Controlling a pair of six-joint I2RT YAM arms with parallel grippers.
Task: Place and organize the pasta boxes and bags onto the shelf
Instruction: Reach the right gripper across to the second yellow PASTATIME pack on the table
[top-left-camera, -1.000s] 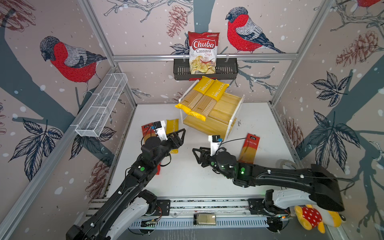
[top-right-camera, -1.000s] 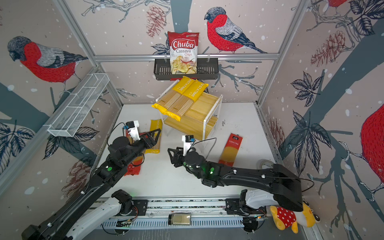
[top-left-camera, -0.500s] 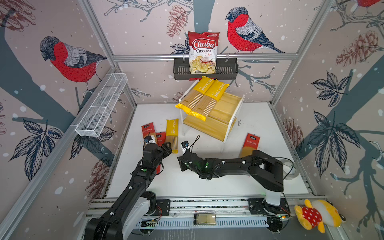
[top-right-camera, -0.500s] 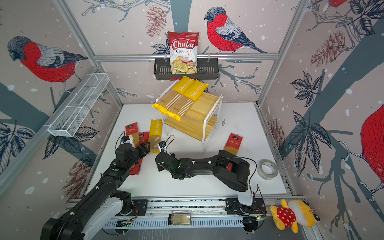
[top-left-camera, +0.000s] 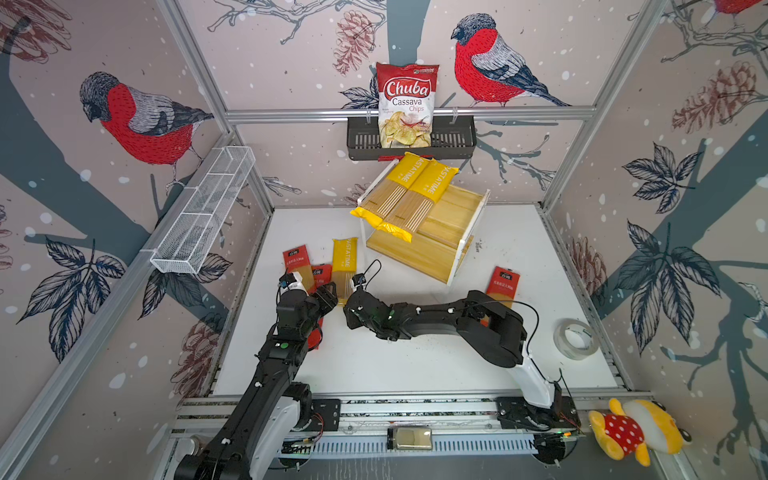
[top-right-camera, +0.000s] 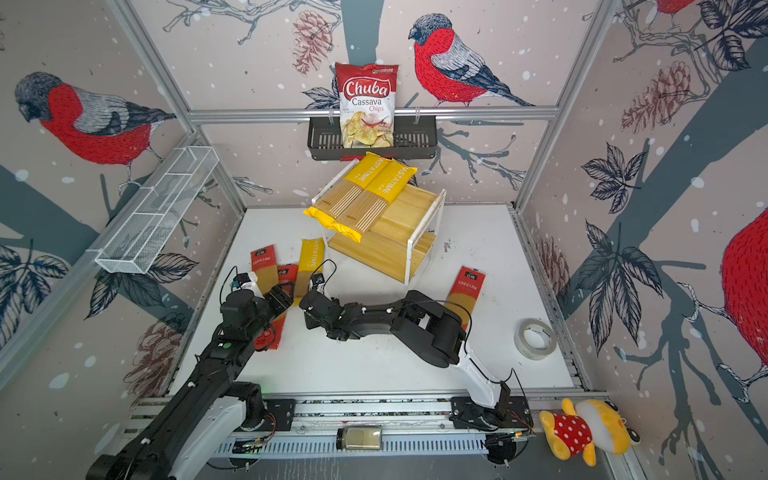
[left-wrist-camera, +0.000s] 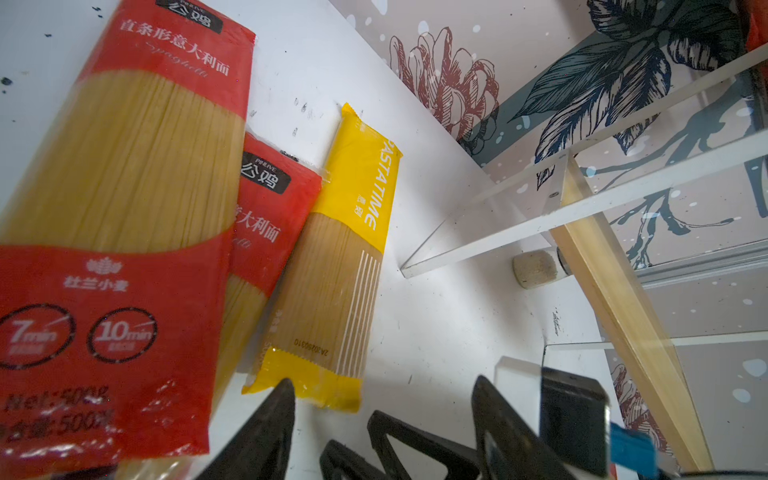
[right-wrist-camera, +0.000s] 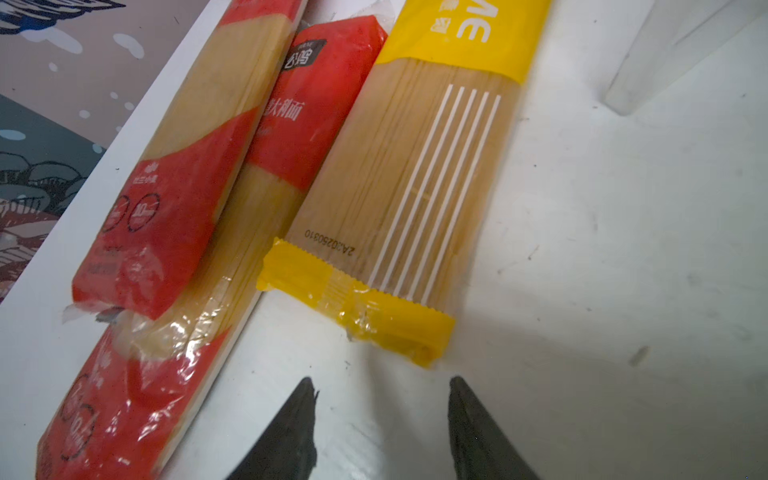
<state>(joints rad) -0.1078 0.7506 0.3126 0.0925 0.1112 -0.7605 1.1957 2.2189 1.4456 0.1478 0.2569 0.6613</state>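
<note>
yellow pastatime bag (right-wrist-camera: 399, 187), clear striped window showing spaghetti, lies flat; left claw (left-wrist-camera: 382, 386) and right claw (right-wrist-camera: 381, 380) both apart, empty.

Pale wallpapered walls (top-left-camera: 291, 50) printed with red-breasted birds, pinecones and dark leaves enclose a flat white worktop (top-left-camera: 374, 365); silver aluminium rails (top-left-camera: 291, 114) frame them.

Two yellow bags (top-left-camera: 420, 198) atop shelf (top-left-camera: 455, 208)

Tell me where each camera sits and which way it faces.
Both top views: high in front, looking down on table, shelf, left arm, right arm.
Left wrist: low over the table, facing the yellow pasta bag; open left claw shows.
Right wrist: low, facing that bag's end; open right claw shows.
Shared: both wrist views hold that bag.
</note>
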